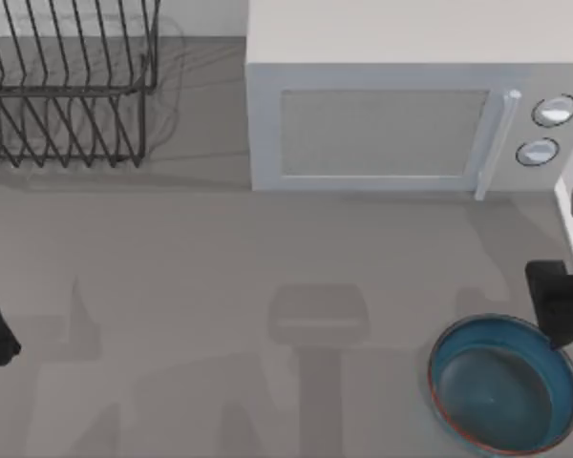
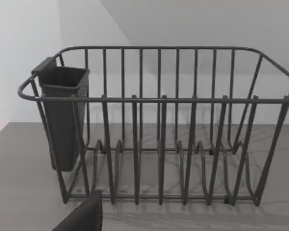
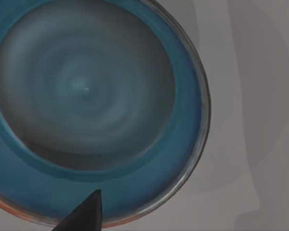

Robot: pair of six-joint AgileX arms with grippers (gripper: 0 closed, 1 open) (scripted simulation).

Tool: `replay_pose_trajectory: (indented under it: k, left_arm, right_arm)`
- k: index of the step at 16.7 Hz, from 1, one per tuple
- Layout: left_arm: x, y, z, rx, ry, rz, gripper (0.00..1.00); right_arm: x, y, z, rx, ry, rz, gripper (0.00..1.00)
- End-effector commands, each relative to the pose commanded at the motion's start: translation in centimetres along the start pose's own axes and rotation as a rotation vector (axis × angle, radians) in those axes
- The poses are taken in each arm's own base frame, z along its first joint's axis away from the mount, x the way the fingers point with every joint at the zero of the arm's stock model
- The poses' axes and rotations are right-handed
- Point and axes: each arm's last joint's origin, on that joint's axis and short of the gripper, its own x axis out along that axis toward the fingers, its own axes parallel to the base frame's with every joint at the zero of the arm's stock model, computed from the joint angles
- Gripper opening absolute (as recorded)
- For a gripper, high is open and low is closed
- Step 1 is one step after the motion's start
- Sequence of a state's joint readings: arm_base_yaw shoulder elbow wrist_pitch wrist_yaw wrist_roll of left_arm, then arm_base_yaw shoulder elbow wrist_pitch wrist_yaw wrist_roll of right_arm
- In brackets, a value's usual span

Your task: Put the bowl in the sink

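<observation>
The bowl point(image 1: 504, 385) is sitting on the counter point(image 1: 220, 286) near its front right corner, not yet lifted. The right pincer point(image 1: 559, 315) is being held over its rim; its opening cannot be told. No sink is seen; the carry remains.

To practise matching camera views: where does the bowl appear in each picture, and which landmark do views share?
Top view: the bowl sits at the lower right, on the grey table, beside the right gripper.
Left wrist view: a dish rack on the table, not the bowl.
Right wrist view: the bowl spans most of the picture.
Shared landmark: the grey table.
</observation>
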State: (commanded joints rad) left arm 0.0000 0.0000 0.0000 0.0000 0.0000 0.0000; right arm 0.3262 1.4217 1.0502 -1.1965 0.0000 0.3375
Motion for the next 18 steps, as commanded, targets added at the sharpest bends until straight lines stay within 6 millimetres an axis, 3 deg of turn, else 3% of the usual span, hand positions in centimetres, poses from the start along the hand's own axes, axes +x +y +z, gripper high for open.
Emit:
replay_pose_trajectory:
  k: [4,11,16,18]
  left_arm:
    - [0.0,0.0,0.0,0.000,0.000,0.000,1.00]
    - [0.0,0.0,0.0,0.000,0.000,0.000,1.00]
    - [0.0,0.0,0.0,0.000,0.000,0.000,1.00]
    - [0.0,0.0,0.0,0.000,0.000,0.000,1.00]
  right_arm:
    - [1.9,0.1,0.2,-0.004,0.008,-0.003,1.00]
    - [9.3,0.2,0.2,-0.004,-0.003,0.001,1.00]
    - [10.0,0.1,0.0,-0.004,0.003,-0.001,1.00]
    - [10.0,0.1,0.0,-0.004,0.003,-0.001,0.85]
